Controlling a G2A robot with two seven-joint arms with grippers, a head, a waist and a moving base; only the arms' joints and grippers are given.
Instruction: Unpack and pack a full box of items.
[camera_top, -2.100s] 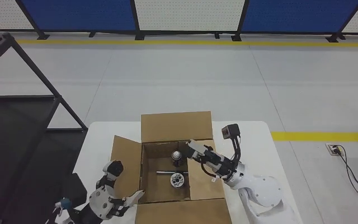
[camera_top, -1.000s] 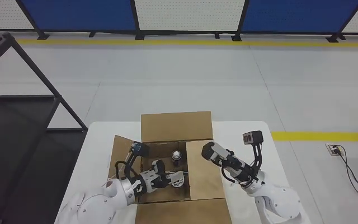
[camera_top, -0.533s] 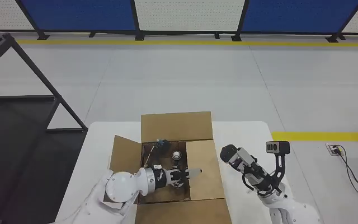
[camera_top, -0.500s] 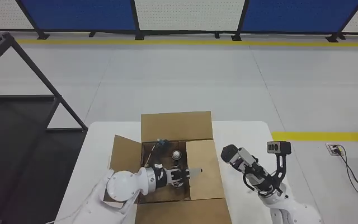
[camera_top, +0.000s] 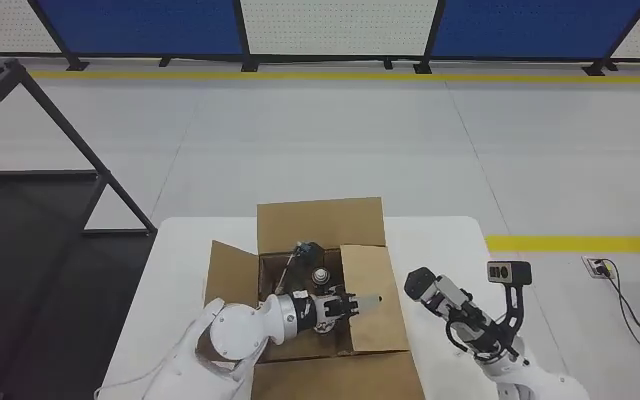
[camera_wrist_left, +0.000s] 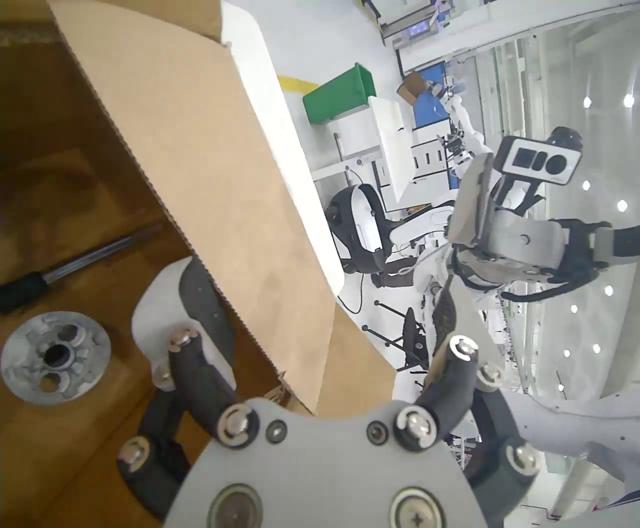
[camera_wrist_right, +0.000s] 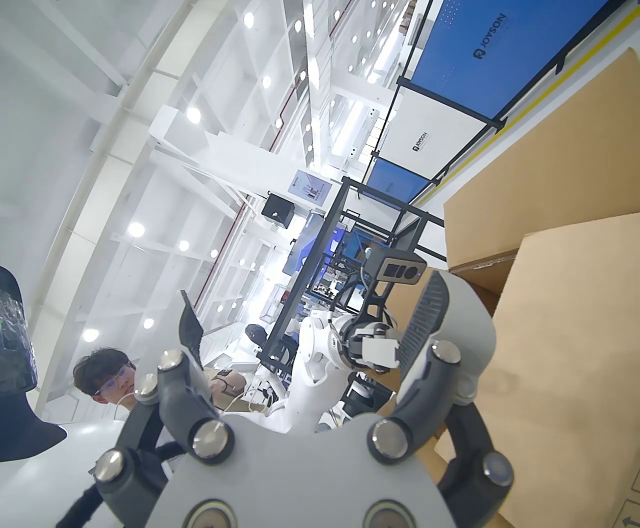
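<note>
Arms have swapped places at the cardboard box (camera_top: 320, 215) over the last two seconds. The right gripper (camera_wrist_right: 315, 325), which was reaching in at the right flap (camera_top: 375, 300), has pulled back. It now hangs over the counter (camera_top: 440, 240) just beside the box, fingers spread and holding nothing. The left gripper (camera_wrist_left: 310, 300), which was out past the box's left side, has come across the opening and now straddles that flap's free edge. One finger is inside the box and the other outside, spread wide with the cardboard between them but not pinched. The flap leans in over the right part of the opening, much as before. The box seems to have been nudged slightly, though that is hard to be sure of from above.

On the box floor a screwdriver (camera_wrist_left: 75, 265) and a metal disc (camera_wrist_left: 55, 356) lie near each other, and a grey round-topped part (camera_top: 321, 277) stands toward the back. With these items inside, unpacking looks unfinished. The left gripper is placed to clamp the flap, probably to fold it out of the way.
</note>
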